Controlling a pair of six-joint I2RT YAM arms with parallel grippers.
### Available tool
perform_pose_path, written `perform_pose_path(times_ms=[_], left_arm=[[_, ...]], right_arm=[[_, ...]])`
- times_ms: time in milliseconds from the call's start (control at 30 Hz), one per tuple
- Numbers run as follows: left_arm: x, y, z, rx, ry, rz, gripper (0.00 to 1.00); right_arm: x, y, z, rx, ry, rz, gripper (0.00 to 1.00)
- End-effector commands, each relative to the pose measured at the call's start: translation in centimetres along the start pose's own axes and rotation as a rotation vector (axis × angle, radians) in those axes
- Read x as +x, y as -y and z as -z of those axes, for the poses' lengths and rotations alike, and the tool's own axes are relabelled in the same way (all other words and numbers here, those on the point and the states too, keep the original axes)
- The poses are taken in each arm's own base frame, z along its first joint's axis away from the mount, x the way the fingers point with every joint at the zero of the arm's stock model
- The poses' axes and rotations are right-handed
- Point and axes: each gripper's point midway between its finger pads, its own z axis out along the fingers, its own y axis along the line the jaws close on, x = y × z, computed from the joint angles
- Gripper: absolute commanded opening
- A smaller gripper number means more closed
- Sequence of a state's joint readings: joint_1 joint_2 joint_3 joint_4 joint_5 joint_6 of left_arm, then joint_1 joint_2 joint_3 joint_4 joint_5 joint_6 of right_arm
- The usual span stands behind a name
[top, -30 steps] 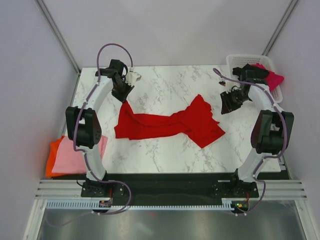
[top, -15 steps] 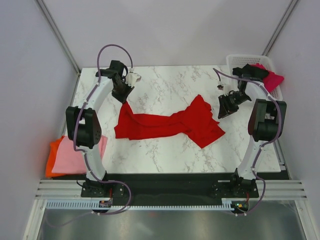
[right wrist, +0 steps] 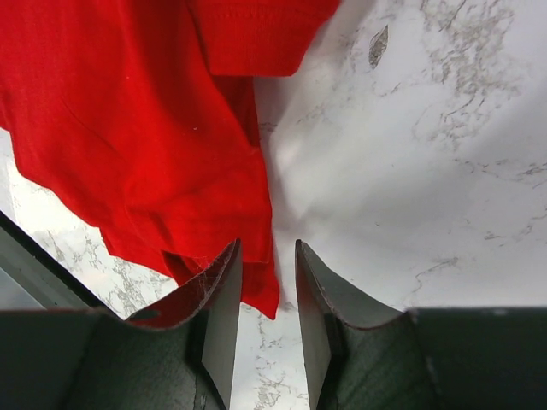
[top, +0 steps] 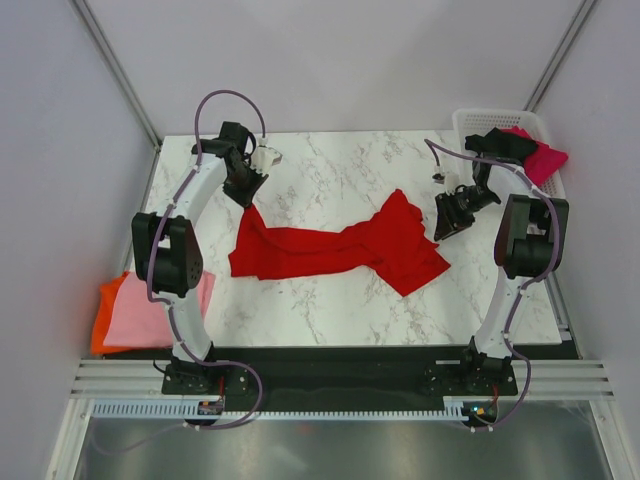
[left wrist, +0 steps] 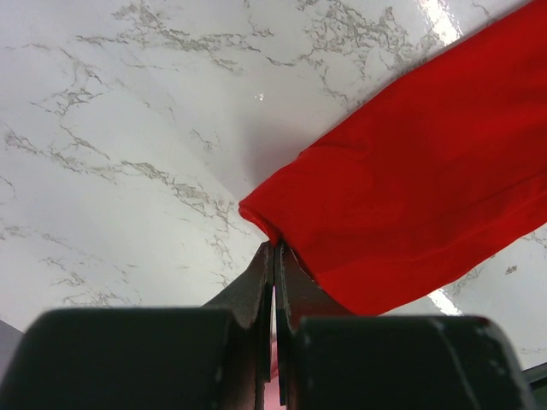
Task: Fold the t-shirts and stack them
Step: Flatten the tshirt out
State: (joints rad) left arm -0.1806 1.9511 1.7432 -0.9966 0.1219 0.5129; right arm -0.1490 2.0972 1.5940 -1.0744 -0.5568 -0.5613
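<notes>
A bright red t-shirt (top: 340, 245) lies bunched in a long band across the middle of the marble table (top: 330, 165). My left gripper (top: 246, 200) is shut on the shirt's far left corner. In the left wrist view that corner sits pinched at the gripper's (left wrist: 275, 249) tips, with the red cloth (left wrist: 410, 196) trailing right. My right gripper (top: 441, 230) hangs open just above the shirt's right edge. In the right wrist view the red shirt (right wrist: 128, 128) fills the left side, and its edge shows in the gap of the open right gripper (right wrist: 267, 256), not gripped.
A white lattice basket (top: 470, 125) at the back right corner holds a magenta t-shirt (top: 548, 158). A light pink t-shirt (top: 145, 315) lies on an orange one (top: 103, 310) to the left of the table, beside the left arm.
The right gripper has moved left and down toward the red shirt's right edge. The left gripper and the shirt have stayed still.
</notes>
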Motion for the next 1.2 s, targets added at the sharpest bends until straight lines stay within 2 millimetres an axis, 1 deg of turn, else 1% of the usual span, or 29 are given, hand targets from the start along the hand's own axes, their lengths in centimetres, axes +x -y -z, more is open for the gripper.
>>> perform_pose_path(times_ms=[0,300,433,533,667,733,867,933,1033,1067,1167], left_arm=[[-0.9,-0.5,1.9,-0.043,0.048,0.013,0.02],[-0.7,-0.6,1.9,-0.051,0.042,0.01,0.02],[-0.7,-0.7,1.9,-0.05,0.043,0.01,0.02],[-0.8,-0.6,2.0,-0.052,0.045,0.008,0.02],[-0.7,-0.6,1.9,-0.051,0.042,0.007,0.02],[-0.8,-0.7,2.0,-0.054,0.044,0.007,0.02],[-0.7,-0.7,2.1,-0.057,0.044,0.007,0.02],[-0.7,-0.8,2.3,-0.062,0.045,0.006,0.02],[-0.6,-0.7,2.5,-0.066,0.047,0.003,0.02],[-0.5,-0.7,2.6,-0.07,0.044,0.003,0.02],[-0.3,-0.7,2.7,-0.073,0.044,0.002,0.02]], right_arm=[[0.1,-0.4,-0.6,-0.051,0.002,-0.022,0.38],[0.8,-0.6,-0.7,-0.063,-0.022,-0.022,0.36],[0.7,-0.7,-0.8,-0.074,-0.021,-0.029,0.29],[0.8,-1.1,-0.9,-0.09,-0.024,-0.034,0.28],[1.1,-1.3,-0.9,-0.103,-0.035,-0.039,0.27],[1.2,-1.3,-0.9,-0.104,-0.036,-0.039,0.31],[1.2,-1.2,-1.1,-0.107,-0.042,-0.043,0.32],[1.3,-1.1,-1.2,-0.109,-0.044,-0.049,0.27],[1.4,-1.1,-1.5,-0.117,-0.052,-0.063,0.25],[1.5,-1.2,-1.6,-0.121,-0.055,-0.061,0.23],[1.4,-1.6,-1.3,-0.133,-0.049,-0.047,0.11]])
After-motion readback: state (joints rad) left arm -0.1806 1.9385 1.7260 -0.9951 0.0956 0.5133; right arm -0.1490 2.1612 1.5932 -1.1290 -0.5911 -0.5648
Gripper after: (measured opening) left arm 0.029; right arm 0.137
